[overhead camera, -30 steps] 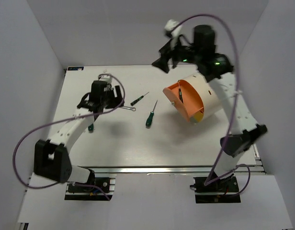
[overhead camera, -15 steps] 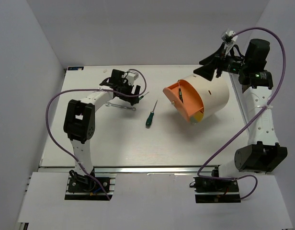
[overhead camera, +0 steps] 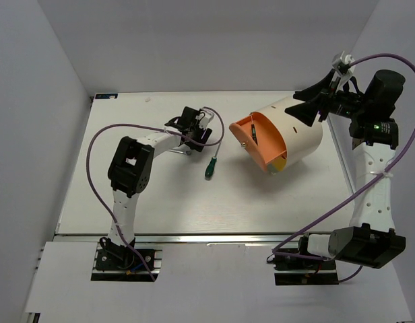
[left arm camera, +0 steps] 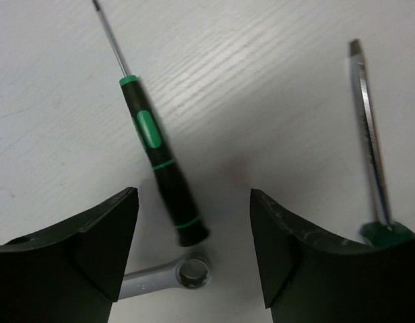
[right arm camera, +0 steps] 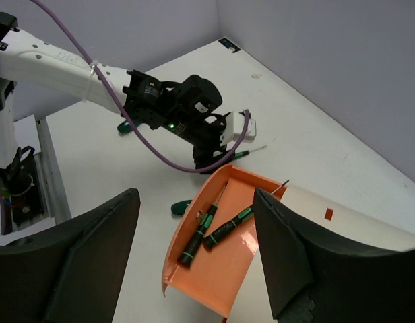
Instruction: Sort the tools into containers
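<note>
— What's closest to the arm bases?
— A green-handled screwdriver (overhead camera: 209,167) lying loose on the white table (overhead camera: 261,202), shaft pointing away from them.
— And the left gripper?
— Just past that, the left gripper (left arm camera: 194,195) hangs low over the table with its jaws wide and nothing in them. A second screwdriver (left arm camera: 162,165) lies flat between the fingers (left arm camera: 86,256) (neither one touches it), and the ring end of a silver wrench (left arm camera: 188,276) sits just beside its handle's butt.
— Where's the container?
— Off to the right: the cream drum (overhead camera: 298,128) lies on its side, orange face turned toward the left arm. One compartment (right arm camera: 217,276) stands open with two screwdrivers (right arm camera: 196,239) lying in it.
— The right gripper?
— Farthest back, the right gripper (right arm camera: 196,195) is raised above the drum's far end, jaws spread wide, holding nothing.
</note>
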Controlling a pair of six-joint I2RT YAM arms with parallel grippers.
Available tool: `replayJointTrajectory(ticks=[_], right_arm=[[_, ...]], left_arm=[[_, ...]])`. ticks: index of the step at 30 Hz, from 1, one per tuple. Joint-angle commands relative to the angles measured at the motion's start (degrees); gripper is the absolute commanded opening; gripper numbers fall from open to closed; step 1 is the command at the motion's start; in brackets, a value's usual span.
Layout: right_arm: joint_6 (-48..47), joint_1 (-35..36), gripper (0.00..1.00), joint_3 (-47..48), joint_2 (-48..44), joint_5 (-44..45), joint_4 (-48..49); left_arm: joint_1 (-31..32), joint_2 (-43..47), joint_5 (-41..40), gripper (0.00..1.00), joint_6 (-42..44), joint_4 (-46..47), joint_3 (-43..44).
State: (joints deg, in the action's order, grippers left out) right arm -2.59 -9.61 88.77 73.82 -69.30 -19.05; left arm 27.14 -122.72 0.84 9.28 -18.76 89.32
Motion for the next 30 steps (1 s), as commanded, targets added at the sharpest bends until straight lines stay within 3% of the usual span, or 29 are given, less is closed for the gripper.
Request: replayJointTrajectory(ticks=[1,5,8,12,21,23,25,30], right_arm=[[1.62,-1.2,0.74,-1.67,-1.13,-2.33,2.61],[1.89,-1.82,0.74,-3.34,-2.28,-2.51,3.4],[2.15,-1.99,0.74,-3.61,-2.45,-2.6,3.4],[2.15,-2.17,0.74,-3.87,-2.37,-2.77,3.93],[2.85,-2.52,0.73,-4.4,-2.89,-1.99,3.06],[1.11,-2.52,0.71,-4.05,-3.07,0.38,1.57],[-1.79,-2.52,0.69,-3.61,-3.16,3.27,-1.77],[-5.67,-2.52,0.52,-4.83,-4.56,7.68,-5.82]], left_arm=[[-0.77,-0.07,-6.9,0.76,-0.75,1.45,2.44],[-0.77,-0.24,-6.38,0.73,-1.19,1.98,1.65],[-0.77,-0.68,-5.15,0.65,-1.72,1.8,1.38],[-0.77,-1.82,-4.01,0.42,-3.3,0.23,1.73],[-0.77,2.63,-4.09,0.06,-8.74,-0.58,1.74],[-1.12,5.11,-5.32,0.0,-13.13,-0.57,2.95],[-1.73,8.45,-4.01,0.0,-19.1,-3.38,4.89],[-2.35,18.72,2.49,0.0,-35.33,-3.31,1.66]])
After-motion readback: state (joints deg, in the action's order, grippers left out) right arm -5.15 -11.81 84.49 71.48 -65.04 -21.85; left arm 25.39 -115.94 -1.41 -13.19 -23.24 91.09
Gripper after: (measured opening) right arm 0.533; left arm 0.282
